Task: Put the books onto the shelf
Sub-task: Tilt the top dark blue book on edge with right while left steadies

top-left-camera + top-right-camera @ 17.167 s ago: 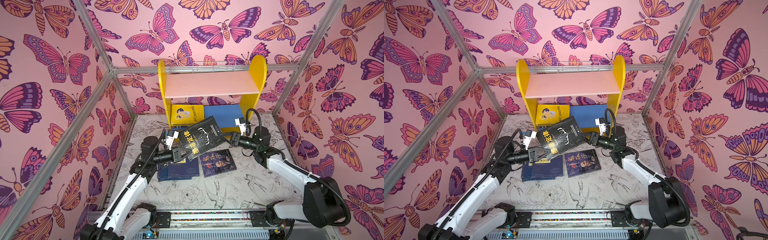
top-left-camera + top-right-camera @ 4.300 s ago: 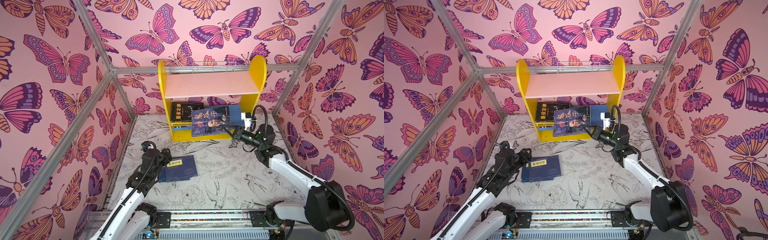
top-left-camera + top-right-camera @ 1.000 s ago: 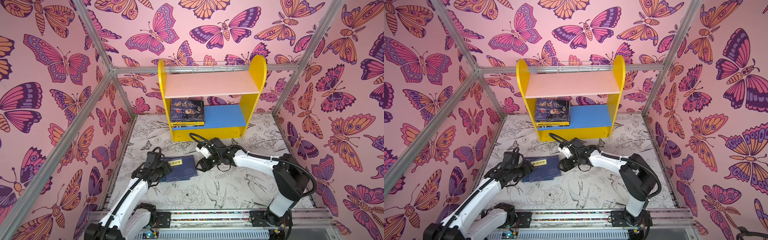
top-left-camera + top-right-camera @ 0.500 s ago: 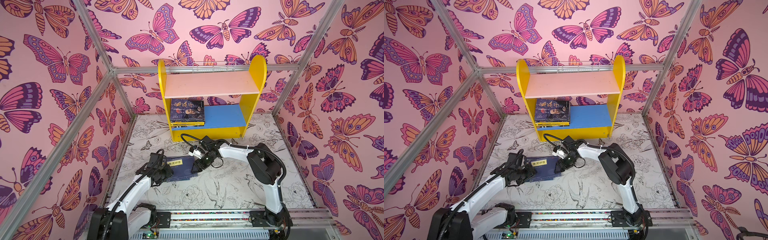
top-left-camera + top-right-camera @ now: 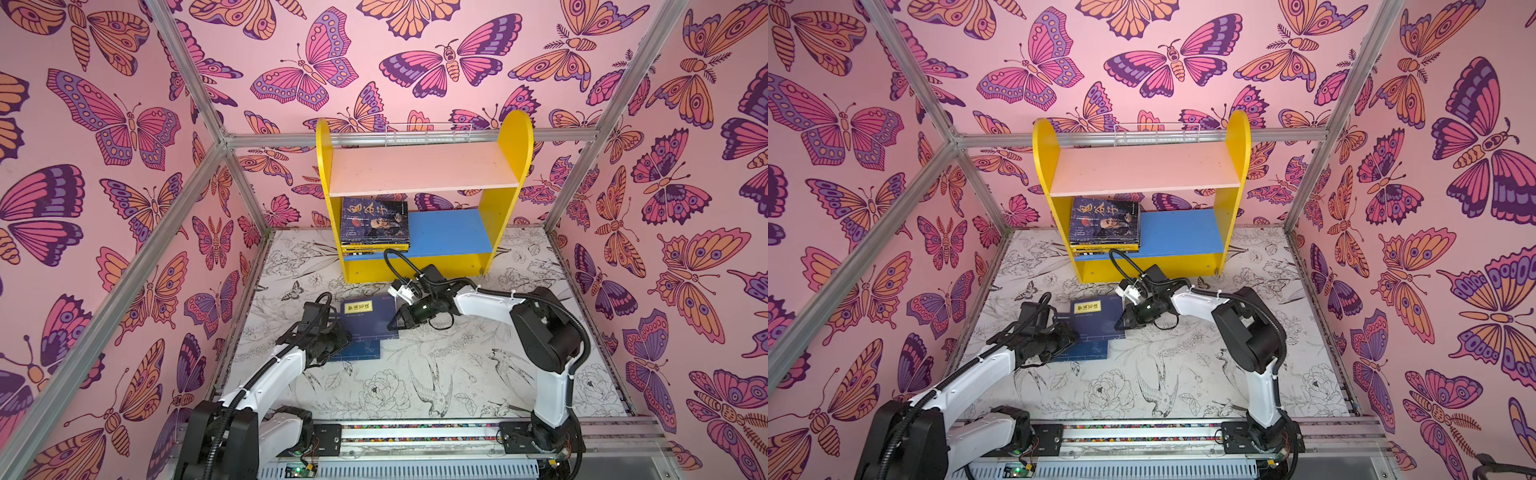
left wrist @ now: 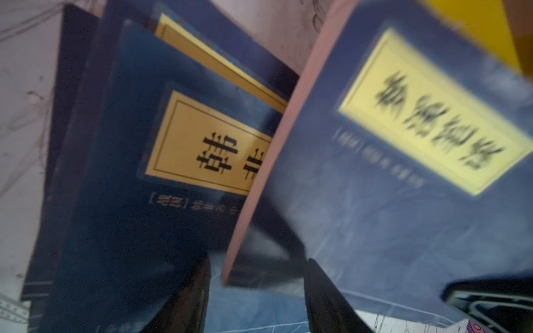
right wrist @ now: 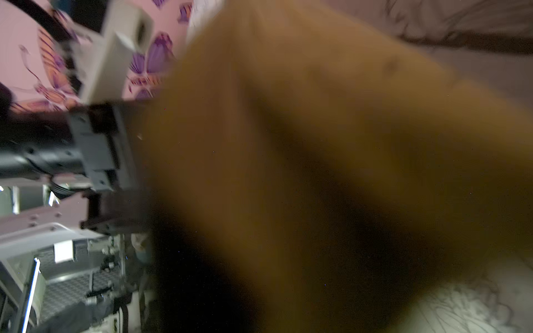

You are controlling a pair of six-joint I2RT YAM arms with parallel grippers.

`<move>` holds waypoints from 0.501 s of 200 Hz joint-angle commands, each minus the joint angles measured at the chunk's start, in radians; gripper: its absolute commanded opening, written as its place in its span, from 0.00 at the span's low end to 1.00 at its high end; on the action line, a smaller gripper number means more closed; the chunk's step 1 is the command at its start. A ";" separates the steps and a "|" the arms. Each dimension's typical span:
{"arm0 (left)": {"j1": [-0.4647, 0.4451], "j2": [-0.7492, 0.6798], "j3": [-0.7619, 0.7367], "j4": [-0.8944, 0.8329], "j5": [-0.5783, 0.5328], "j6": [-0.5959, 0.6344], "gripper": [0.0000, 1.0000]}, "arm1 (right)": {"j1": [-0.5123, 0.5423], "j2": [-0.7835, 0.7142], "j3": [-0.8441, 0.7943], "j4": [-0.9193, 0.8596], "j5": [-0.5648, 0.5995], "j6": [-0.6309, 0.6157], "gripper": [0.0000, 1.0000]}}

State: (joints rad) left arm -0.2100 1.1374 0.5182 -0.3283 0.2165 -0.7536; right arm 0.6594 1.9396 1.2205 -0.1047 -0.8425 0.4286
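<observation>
**Top navy book gripped at its right edge and tilted up off the pile**

The right gripper [image 5: 394, 325] is seen clamped shut on the right edge of the top navy book [image 5: 368, 318], which is lifted at a tilt above the remaining navy books [image 5: 360, 350] lying on the floral mat [image 5: 436, 374]. The left gripper [image 5: 341, 341] is held partly open at the pile's left edge; a hold on anything cannot be told. A stack of dark books [image 5: 374, 224] is laid on the shelf [image 5: 449, 232], on the left of its blue lower board.

Blue lower board [image 5: 444, 232] right half free; book stack [image 5: 374, 226] blocks left; pink upper board [image 5: 424, 168] bare.
</observation>
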 commanded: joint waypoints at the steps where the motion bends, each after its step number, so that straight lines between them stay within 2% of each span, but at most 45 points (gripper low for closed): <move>1: -0.007 -0.004 -0.011 -0.036 0.034 -0.012 0.57 | -0.044 -0.085 -0.038 0.315 -0.058 0.201 0.00; 25: 0.008 -0.122 0.006 -0.002 0.065 -0.009 0.67 | -0.083 -0.157 -0.083 0.329 -0.090 0.196 0.00; 59: 0.051 -0.302 0.010 0.088 0.151 -0.012 0.77 | -0.104 -0.244 -0.081 0.108 -0.110 0.027 0.00; 100: 0.080 -0.357 -0.001 0.187 0.267 0.005 0.84 | -0.104 -0.299 -0.099 0.037 -0.184 -0.022 0.00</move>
State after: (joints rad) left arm -0.1421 0.7918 0.5209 -0.2150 0.3862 -0.7647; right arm 0.5545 1.6806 1.1294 -0.0151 -0.9398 0.4778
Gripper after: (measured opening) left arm 0.835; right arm 0.086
